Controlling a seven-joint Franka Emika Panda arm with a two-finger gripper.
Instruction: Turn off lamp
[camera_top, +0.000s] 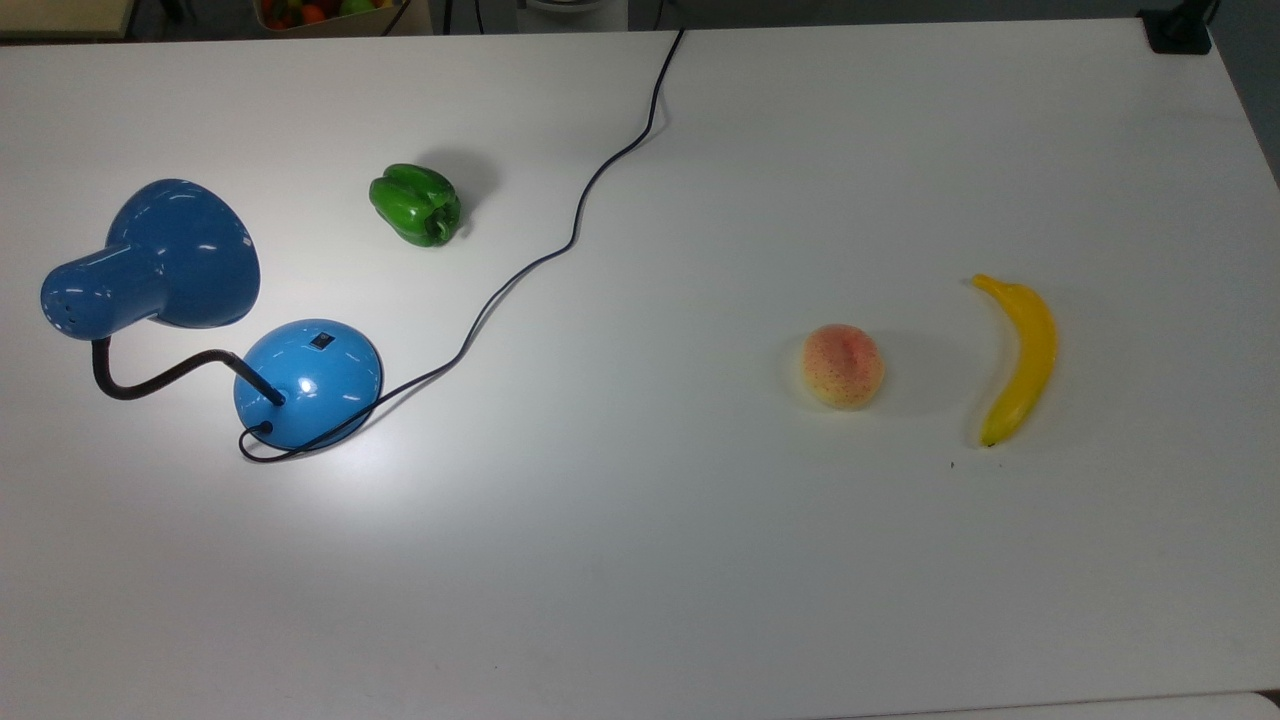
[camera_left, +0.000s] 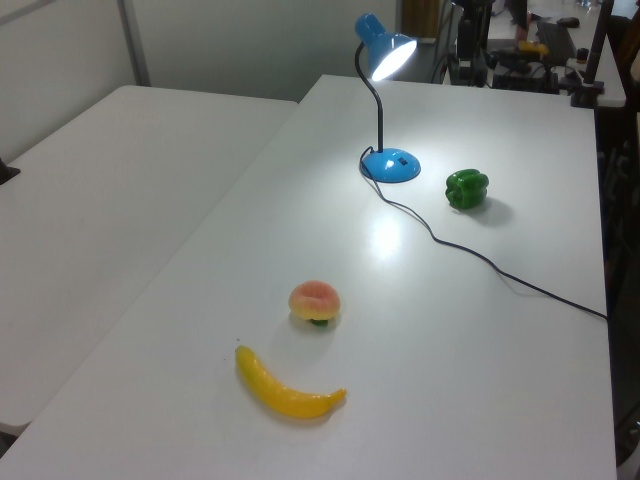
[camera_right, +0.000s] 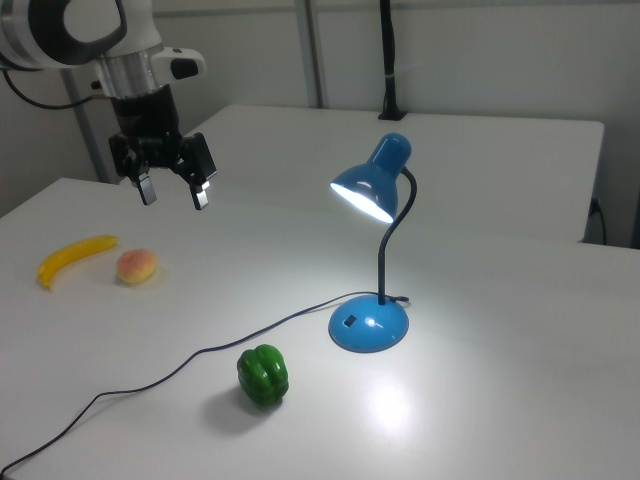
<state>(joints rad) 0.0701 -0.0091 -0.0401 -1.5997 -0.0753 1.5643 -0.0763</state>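
Four things sit on the white tabletop (camera_top: 640, 560): a blue lamp (camera_top: 310, 383), a green pepper (camera_top: 416, 204), a peach (camera_top: 843, 366) and a banana (camera_top: 1018, 357). The lamp stands at the top view's left, its domed base flat on the tabletop with a small black switch (camera_top: 321, 340) on top and a black gooseneck (camera_right: 384, 250) rising to the bell-shaped shade (camera_right: 372, 183). The shade is lit and throws a bright patch on the tabletop beside the base. A black cord (camera_top: 560, 250) loops round the base and snakes off to the far edge in the top view. The pepper lies near the base, on the same side of the cord in the left view. Peach and banana lie close together, well apart from the lamp, at the top view's right. In the right view the end effector (camera_right: 173, 187) hangs in the air at the right view's upper left, above and beyond the peach, its two fingers spread wide with nothing between them.
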